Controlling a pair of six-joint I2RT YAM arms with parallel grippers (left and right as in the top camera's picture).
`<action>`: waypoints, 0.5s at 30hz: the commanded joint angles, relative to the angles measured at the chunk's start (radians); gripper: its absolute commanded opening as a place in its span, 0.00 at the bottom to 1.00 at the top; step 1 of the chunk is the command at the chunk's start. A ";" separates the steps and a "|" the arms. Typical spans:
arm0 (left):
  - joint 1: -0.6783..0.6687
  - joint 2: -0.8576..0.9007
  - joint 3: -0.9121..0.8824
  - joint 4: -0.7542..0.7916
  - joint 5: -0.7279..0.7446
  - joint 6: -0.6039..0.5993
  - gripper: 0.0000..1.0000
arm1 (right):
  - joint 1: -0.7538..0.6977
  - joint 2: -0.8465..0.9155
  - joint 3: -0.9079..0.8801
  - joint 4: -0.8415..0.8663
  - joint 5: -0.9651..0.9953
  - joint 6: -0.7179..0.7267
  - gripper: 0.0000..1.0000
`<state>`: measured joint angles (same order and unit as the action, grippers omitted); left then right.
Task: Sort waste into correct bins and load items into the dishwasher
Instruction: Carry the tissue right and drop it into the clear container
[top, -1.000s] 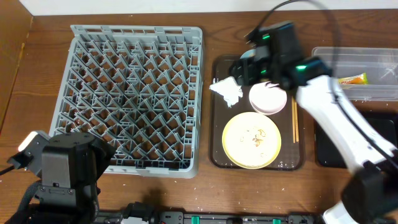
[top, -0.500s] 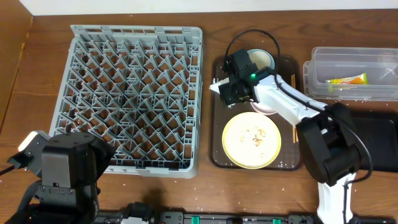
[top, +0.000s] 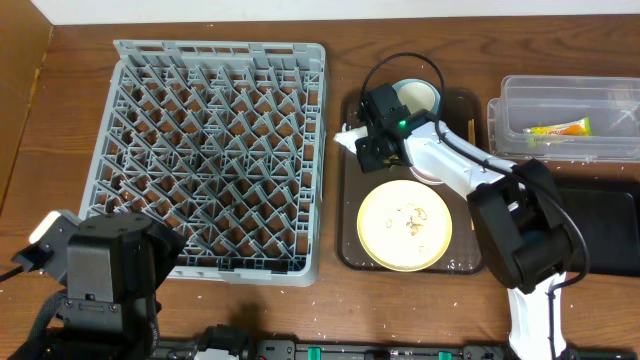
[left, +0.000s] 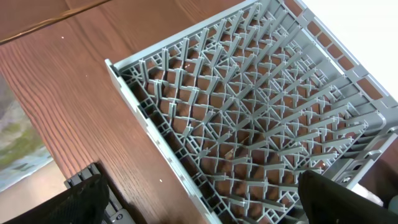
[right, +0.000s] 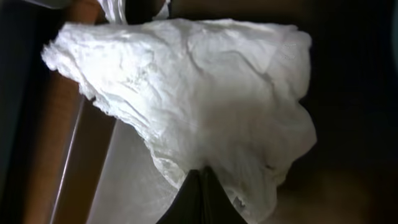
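right wrist view, crumpled white paper napkin (right: 186, 93), right gripper (right: 202, 180) clamped on its wrinkled edge

A wooden table (top: 60, 130) of reddish-brown grain fills the overhead view. A slanted wooden board (top: 15, 100) stands along its left side and a white strip (top: 250, 10) runs across the back. A dark brown tray (top: 349, 240) with rounded corners lies flat, right of centre. In the left wrist view, a blurred greenish patch (left: 22, 149), possibly floor, shows past the table's edge.
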<state>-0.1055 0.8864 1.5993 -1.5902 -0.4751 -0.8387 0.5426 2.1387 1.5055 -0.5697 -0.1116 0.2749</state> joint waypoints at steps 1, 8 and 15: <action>0.005 0.001 0.008 -0.003 -0.016 -0.009 0.98 | -0.001 -0.114 0.067 -0.013 0.003 0.066 0.01; 0.005 0.001 0.008 -0.003 -0.016 -0.009 0.98 | -0.093 -0.336 0.103 -0.018 0.003 0.191 0.01; 0.005 0.001 0.008 -0.003 -0.016 -0.009 0.98 | -0.322 -0.496 0.103 -0.093 0.003 0.272 0.01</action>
<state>-0.1055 0.8864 1.5993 -1.5902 -0.4751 -0.8387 0.3050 1.6653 1.6108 -0.6296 -0.1150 0.4797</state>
